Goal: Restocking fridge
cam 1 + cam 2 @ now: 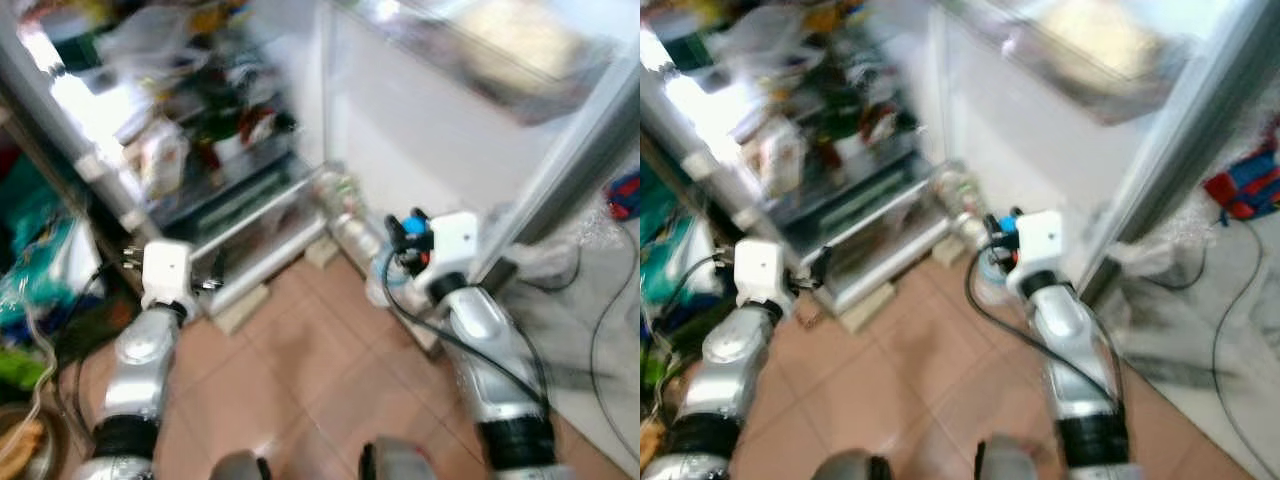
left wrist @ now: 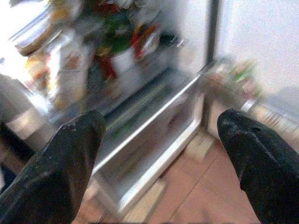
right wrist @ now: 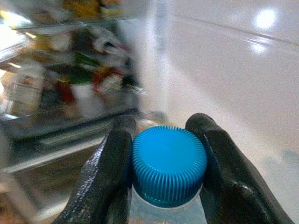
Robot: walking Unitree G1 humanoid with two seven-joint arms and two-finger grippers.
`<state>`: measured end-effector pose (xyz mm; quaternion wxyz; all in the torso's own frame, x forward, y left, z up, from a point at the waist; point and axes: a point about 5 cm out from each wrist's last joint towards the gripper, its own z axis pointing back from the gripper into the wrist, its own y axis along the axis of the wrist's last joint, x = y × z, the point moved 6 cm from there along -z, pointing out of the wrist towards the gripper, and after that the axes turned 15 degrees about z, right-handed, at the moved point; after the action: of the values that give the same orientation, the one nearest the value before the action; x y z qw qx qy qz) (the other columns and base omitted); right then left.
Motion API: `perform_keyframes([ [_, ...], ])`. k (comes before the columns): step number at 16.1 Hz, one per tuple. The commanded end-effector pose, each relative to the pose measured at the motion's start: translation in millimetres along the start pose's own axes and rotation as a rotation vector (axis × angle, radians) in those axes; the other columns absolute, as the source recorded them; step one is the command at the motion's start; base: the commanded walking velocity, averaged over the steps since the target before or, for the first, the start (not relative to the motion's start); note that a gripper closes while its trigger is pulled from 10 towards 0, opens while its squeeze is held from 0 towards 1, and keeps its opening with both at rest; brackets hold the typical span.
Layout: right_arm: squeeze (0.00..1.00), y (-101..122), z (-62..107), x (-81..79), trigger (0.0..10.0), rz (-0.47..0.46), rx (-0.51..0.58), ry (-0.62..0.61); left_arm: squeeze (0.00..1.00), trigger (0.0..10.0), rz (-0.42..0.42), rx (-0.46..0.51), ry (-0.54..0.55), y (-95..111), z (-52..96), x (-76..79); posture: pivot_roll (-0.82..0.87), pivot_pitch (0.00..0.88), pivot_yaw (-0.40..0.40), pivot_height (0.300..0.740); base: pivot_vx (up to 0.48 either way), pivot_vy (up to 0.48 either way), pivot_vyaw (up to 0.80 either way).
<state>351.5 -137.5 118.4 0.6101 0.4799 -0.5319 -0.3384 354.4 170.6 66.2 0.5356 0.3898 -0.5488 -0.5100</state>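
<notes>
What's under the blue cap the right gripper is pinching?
Under the blue cap is a clear bottle neck, clamped between the right gripper's fingers. The bottle's body is cut off below the fingers in the wrist view, so its contents cannot be judged.

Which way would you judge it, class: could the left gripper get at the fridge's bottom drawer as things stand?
Probably yes. The left gripper is open and empty, pointed at the bottom drawer, with nothing seen between them above the tiled floor. The right gripper is shut on a bottle off to the side.
</notes>
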Motion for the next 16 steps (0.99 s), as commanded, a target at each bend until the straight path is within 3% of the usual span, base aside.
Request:
perform_keyframes([
  [1, 0.00, 12, -3.1, 1.9, 10.0, 0.004, 0.047, -0.019, 0.00, 10.0, -0.013, 0.000, 0.015, 3, 2.0, -7.5, 0.00, 0.110, 0.031, 0.740, 0.424, 0.000, 0.00],
  [4, 0.00, 12, -3.6, 0.5, 10.0, 0.004, 0.056, -0.019, 0.00, 10.0, 0.017, -0.016, 0.030, 1, -0.8, -5.0, 0.00, 0.108, 0.031, 0.740, 0.318, 0.250, 0.00],
  [7, 0.00, 12, -4.0, 1.0, 10.0, 0.005, 0.060, -0.022, 0.00, 10.0, 0.015, -0.034, 0.025, -4, 0.6, -2.1, 0.00, 0.111, 0.028, 0.740, 0.000, 0.453, 0.00],
  [12, 0.00, 13, -5.0, 1.7, 10.0, 0.013, 0.065, -0.025, 0.00, 10.0, 0.018, -0.037, 0.030, -5, 0.3, -0.5, 0.00, 0.110, 0.023, 0.740, 0.000, 0.000, 0.00],
  [16, 0.00, 13, -5.0, 2.9, 10.0, 0.020, 0.065, -0.029, 0.00, 10.0, 0.020, -0.052, 0.017, -7, -0.5, 1.8, 0.00, 0.113, 0.022, 0.740, 0.000, 0.475, 0.00],
])
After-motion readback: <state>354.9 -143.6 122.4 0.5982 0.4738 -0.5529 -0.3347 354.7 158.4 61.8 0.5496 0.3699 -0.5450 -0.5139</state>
